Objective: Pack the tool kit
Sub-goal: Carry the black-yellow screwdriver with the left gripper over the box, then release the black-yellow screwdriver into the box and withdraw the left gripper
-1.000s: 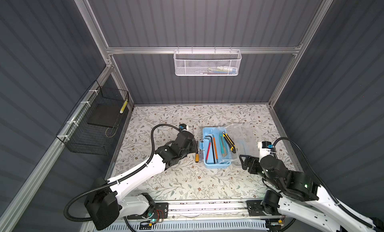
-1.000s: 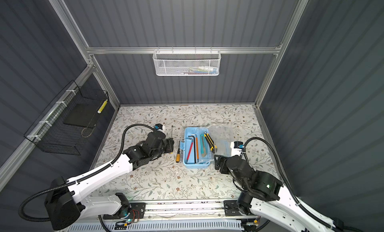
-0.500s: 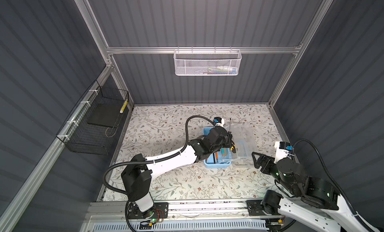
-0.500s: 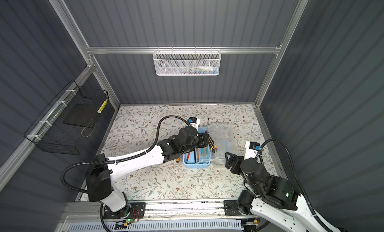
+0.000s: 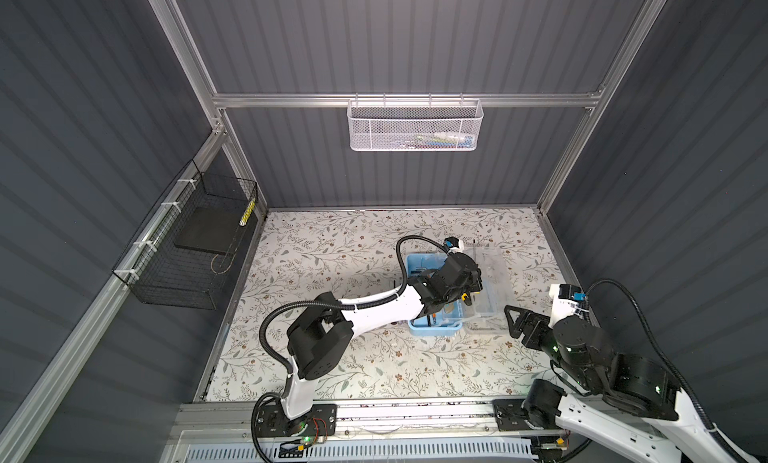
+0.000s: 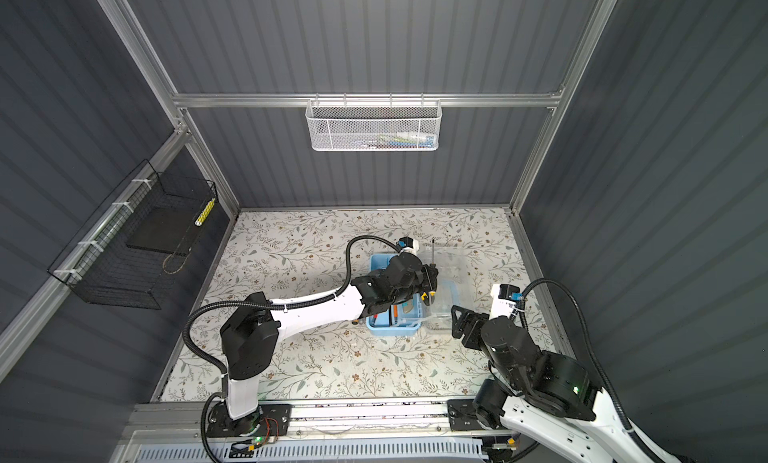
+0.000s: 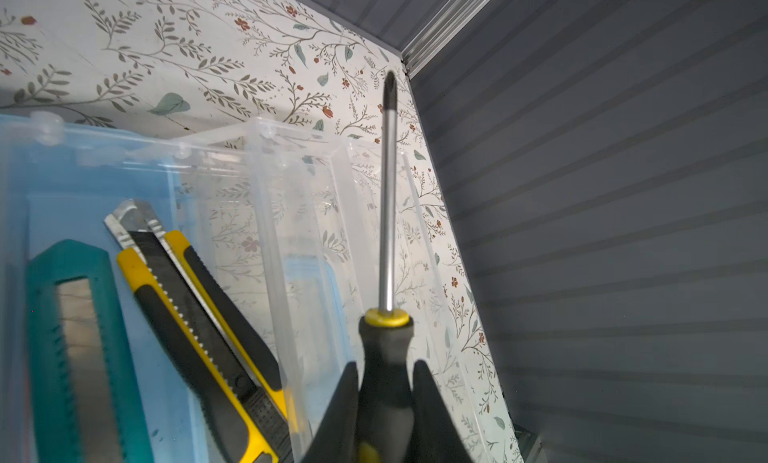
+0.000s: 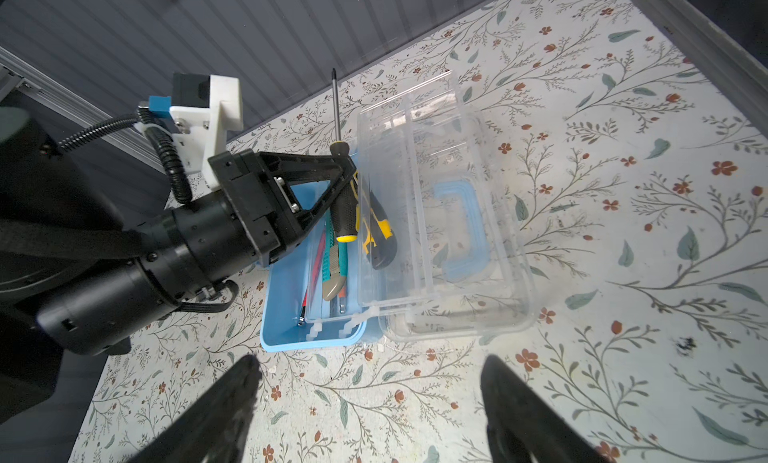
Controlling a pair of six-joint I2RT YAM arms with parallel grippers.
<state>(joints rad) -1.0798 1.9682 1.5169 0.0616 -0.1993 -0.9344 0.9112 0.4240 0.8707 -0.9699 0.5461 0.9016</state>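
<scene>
the tool kit [image 8: 282,307] lies right under the left hand [image 7: 384,371], whose jaws are pinched narrowly on the black-and-yellow handle of a screwdriver [image 7: 386,348]. the shaft runs straight out past the fingertips toward the back wall. below the handle the blue box stands open on the tabletop [image 8: 623,315], with a yellow-and-black knife [image 7: 195,311] and a teal utility knife [image 7: 45,336] lying lengthwise inside. the clear lid [image 8: 415,149] is folded out flat on the side toward the right arm. the screwdriver's long axis looks roughly parallel to the box's long side, but it hangs about over the seam where base meets lid, so i judge it needs a small sideways shift over the clear lid before release. the right hand [image 8: 372,365] hovers wide open and empty, off the box's near short end and apart from it.
</scene>
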